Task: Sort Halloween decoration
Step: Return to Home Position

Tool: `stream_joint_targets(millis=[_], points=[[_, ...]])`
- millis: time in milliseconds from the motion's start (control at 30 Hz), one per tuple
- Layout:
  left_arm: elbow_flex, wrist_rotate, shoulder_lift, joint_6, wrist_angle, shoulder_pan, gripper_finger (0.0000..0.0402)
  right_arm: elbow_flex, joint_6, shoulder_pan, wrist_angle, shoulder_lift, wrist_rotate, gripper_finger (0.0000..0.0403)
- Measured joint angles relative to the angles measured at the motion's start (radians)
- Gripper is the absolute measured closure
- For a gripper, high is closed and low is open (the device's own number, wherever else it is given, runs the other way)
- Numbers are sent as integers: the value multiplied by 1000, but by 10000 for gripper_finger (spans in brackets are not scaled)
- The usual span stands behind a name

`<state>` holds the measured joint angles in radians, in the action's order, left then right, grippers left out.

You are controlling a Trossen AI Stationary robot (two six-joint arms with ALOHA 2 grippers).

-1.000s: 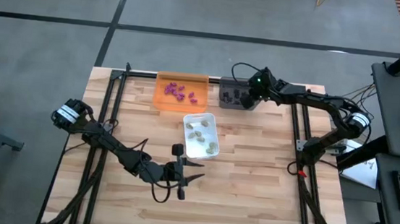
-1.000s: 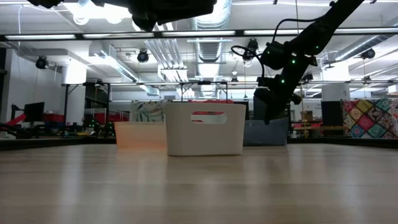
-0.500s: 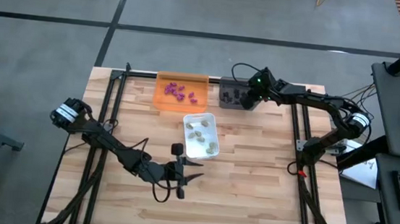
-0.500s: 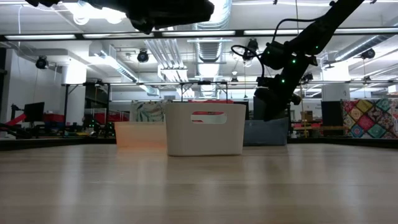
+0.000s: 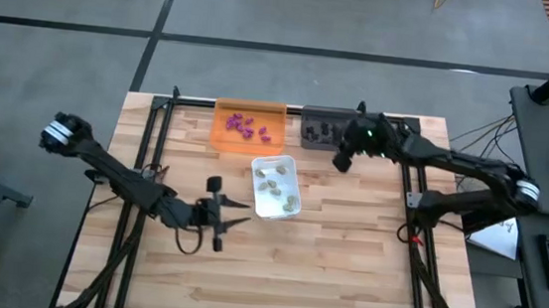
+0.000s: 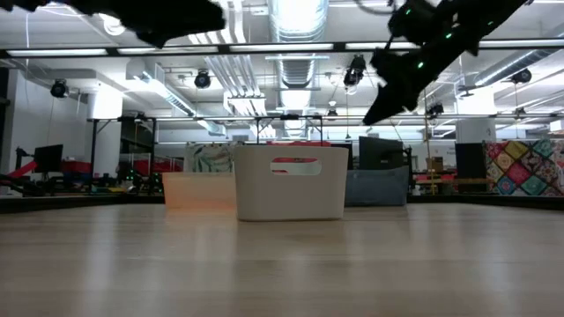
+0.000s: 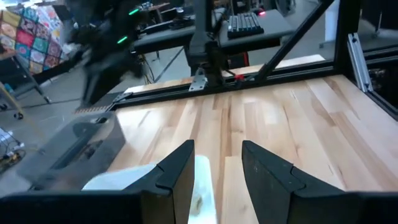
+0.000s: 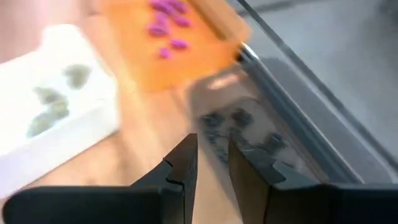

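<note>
The right gripper (image 5: 338,163), slightly open and empty, has left the grey tray (image 5: 307,112), the left gripper (image 5: 242,212) is open and empty, so sorting seems finished.

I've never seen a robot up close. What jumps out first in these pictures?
Three small trays cluster far across the wooden table: an orange tray of tiny purple toy pieces, a grey tray of black pieces, a white tray of pale beige pieces. The left tool hovers open beside the white tray; the right tool hangs open by the grey tray.
</note>
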<state>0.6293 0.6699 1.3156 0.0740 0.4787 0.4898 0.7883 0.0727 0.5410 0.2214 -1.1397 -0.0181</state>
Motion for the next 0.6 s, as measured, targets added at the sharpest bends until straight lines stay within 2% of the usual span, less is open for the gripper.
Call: stream_joint_targets(millis=[233, 433, 600], points=[[-148, 3, -155, -98, 25, -6, 286, -155, 61, -171, -28, 235, 1, 338], [-218, 0, -219, -66, 43, -16, 286, -331, 41, -283, -102, 444, 0, 344], [-268, -1, -291, -61, 44, -50, 286, -422, 18, -367, -134, 596, 0, 344]])
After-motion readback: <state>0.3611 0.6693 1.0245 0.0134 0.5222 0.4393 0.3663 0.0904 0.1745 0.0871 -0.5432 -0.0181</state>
